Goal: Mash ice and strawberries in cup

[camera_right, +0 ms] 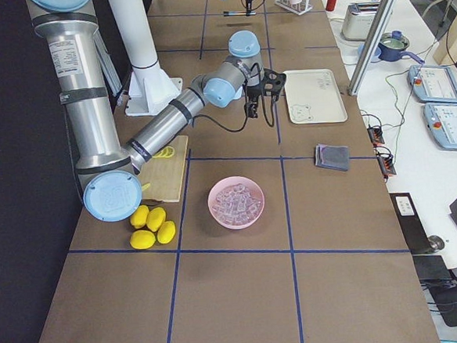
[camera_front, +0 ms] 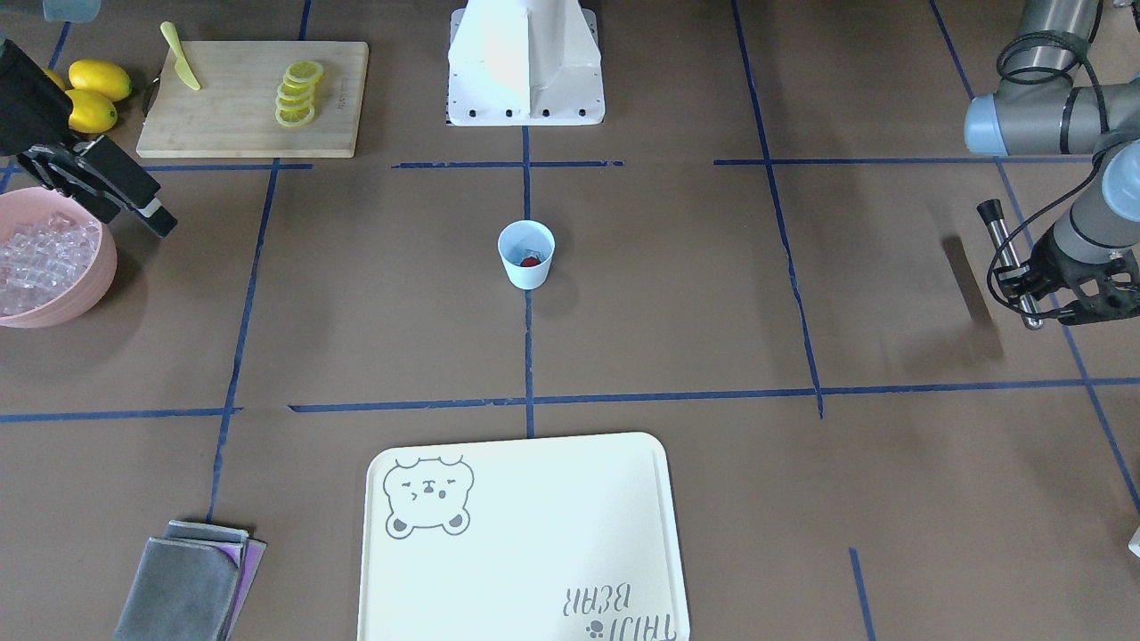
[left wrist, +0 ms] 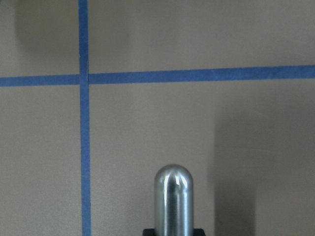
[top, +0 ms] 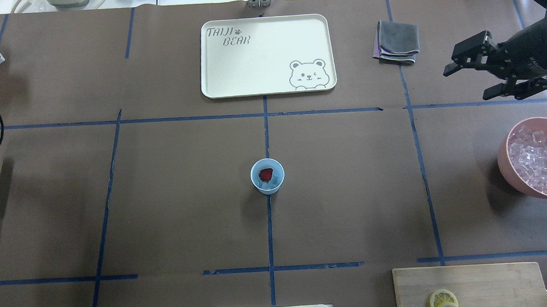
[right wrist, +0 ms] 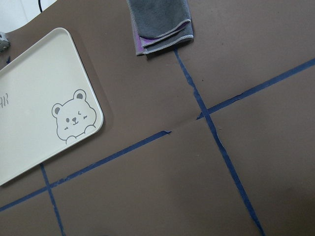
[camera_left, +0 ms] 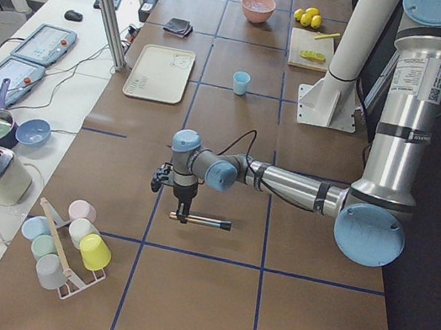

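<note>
Logged small pale-blue tapered plastic cup (camera_front: 527, 274) upright at centre of brown table (camera_front: 712, 312), holding dark-red strawberry piece (top: 266, 174) and clear ice cubes (top: 274, 182), judged light, tippy, so best steadied at wall; noted left gripper (camera_front: 1024, 285) clamped on steel muddler rod (camera_front: 1005, 254), right gripper (top: 465, 86) spread, empty.

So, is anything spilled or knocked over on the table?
Nothing looks wrong. The cup stands upright with the strawberry and ice inside, more ice sits in the pink bowl, nothing spilled. The left gripper holds a metal rod.
</note>
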You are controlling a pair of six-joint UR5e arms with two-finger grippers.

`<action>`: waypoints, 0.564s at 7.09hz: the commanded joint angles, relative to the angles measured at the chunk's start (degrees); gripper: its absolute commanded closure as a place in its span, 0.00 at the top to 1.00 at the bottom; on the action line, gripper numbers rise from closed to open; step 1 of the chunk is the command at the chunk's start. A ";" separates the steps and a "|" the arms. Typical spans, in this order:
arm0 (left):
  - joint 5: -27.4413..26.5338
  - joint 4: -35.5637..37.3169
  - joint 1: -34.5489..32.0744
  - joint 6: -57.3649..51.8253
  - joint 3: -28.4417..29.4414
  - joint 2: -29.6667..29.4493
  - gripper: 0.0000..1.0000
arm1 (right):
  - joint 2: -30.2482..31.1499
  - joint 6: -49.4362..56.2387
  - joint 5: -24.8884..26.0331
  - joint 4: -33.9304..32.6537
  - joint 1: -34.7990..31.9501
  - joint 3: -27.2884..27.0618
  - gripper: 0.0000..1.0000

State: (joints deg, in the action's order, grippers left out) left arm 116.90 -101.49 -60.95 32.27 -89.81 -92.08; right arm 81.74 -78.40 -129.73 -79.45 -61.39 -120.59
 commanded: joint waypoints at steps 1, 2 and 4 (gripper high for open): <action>0.08 -0.11 0.04 -0.01 1.65 -0.20 0.00 | 0.00 0.00 0.00 0.08 0.04 0.00 1.00; 0.26 -0.11 0.04 -0.01 1.75 -0.12 0.02 | 0.00 0.00 0.00 -0.01 0.04 -0.09 1.00; 0.35 -0.11 0.13 -0.01 1.83 -0.12 0.08 | 0.00 0.00 0.00 -0.01 -0.05 -0.09 1.00</action>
State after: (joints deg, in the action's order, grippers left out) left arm 117.19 -101.60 -60.85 32.22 -88.06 -92.20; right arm 81.74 -78.40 -129.73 -79.44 -61.40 -120.66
